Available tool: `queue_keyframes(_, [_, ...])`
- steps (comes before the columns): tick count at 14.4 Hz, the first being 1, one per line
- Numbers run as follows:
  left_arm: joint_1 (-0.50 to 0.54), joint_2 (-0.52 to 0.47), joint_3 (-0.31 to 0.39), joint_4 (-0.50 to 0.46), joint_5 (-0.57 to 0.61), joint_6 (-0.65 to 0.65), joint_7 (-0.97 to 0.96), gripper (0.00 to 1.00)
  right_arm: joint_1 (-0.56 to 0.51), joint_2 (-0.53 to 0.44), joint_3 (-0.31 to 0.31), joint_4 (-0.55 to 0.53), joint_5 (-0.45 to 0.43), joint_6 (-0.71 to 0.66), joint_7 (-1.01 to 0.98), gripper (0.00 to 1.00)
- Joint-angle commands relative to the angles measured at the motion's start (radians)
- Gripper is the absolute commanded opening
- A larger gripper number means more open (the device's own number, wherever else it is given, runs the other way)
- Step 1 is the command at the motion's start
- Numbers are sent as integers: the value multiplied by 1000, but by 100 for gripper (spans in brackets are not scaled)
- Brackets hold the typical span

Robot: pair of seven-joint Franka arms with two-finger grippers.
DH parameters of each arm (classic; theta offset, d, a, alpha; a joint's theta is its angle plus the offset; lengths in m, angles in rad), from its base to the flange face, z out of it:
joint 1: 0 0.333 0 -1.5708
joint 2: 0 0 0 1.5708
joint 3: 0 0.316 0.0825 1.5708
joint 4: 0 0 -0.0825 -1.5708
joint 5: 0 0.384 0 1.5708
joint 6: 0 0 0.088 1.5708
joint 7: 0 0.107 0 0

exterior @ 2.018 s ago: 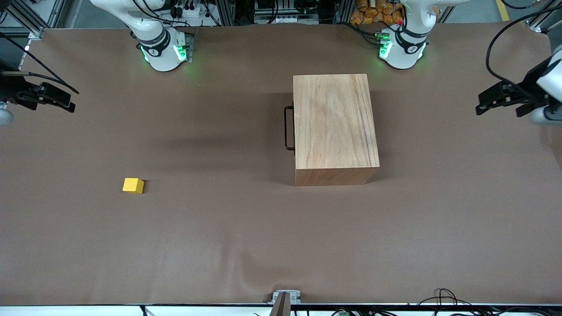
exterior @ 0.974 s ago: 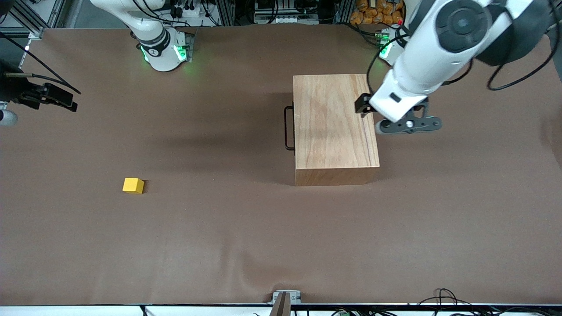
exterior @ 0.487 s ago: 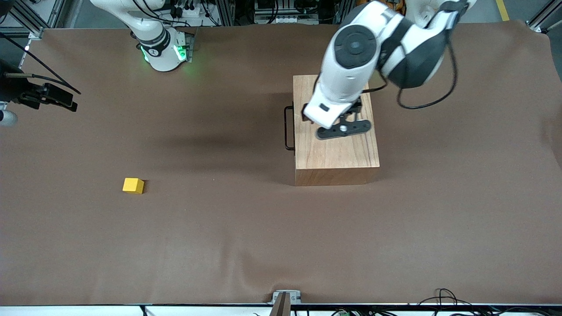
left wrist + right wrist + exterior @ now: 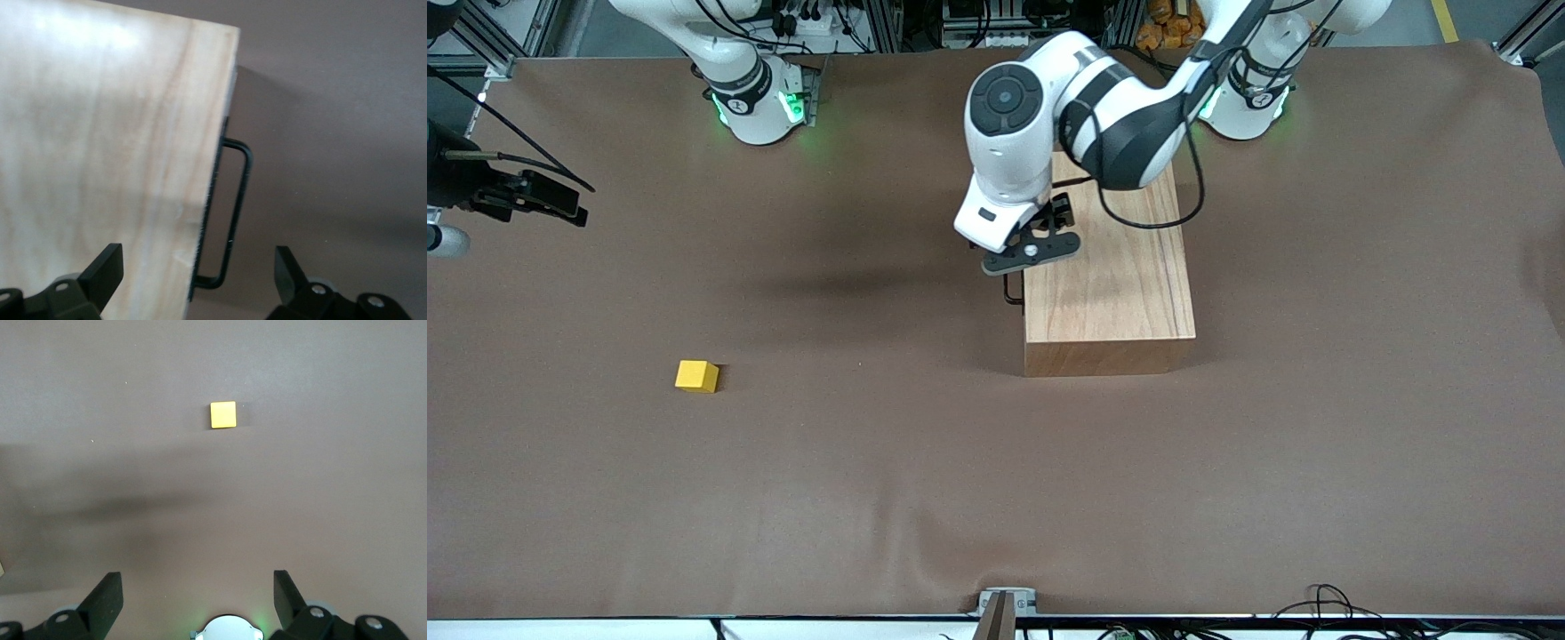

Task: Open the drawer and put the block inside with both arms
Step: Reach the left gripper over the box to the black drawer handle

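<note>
We count two arms, two grippers, one block, one cabinet with one drawer and one handle, all on one brown table [image 4: 871,498]. Going across the front view from its left edge and taking the cabinet as our landmark, we first meet the right gripper [image 4: 534,200], held in the air at the right arm's end of the table, well apart from the cabinet; this arm waits. Its wrist view shows its two fingers [image 4: 107,593] standing wide apart with nothing between them. The block [image 4: 696,376], a small yellow cube, lies on the table toward the right arm's end, well apart from the cabinet and a little nearer to the front camera than the cabinet's handle; in the right wrist view it [image 4: 223,414] sits well ahead of the spread jaws, not between them. Next we see the left gripper [image 4: 1031,252] hanging over the cabinet's handle edge. Its jaws are also apart, one finger [image 4: 105,270] over the wooden top, the other over the bare table. The black wire handle [image 4: 233,213] lies between them, untouched. The drawer [image 4: 212,200] is shut, flush with the wooden cabinet [image 4: 1107,267].
</note>
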Motion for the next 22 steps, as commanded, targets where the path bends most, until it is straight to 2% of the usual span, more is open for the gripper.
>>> queue_keyframes(1, [-38, 47, 10, 44, 53, 28, -40, 100, 10, -16, -1, -16, 2, 3, -1, 100])
queue_keyframes(5, [-75, 102, 16, 83, 57, 48, -85, 100, 23, -11, -1, -17, -1, 22, -1, 100])
queue_keyframes(10, [-113, 137, 30, 83, 86, 128, -114, 100, 30, -17, -1, -16, -1, 11, -1, 100])
queue_keyframes(18, [-154, 191, 32, 77, 189, 120, -128, 100, 30, -19, -2, -22, -1, 10, -1, 100])
queue_keyframes(22, [-154, 203, 32, 75, 194, 106, -112, 100, 30, -17, -2, -24, -1, 13, -3, 100])
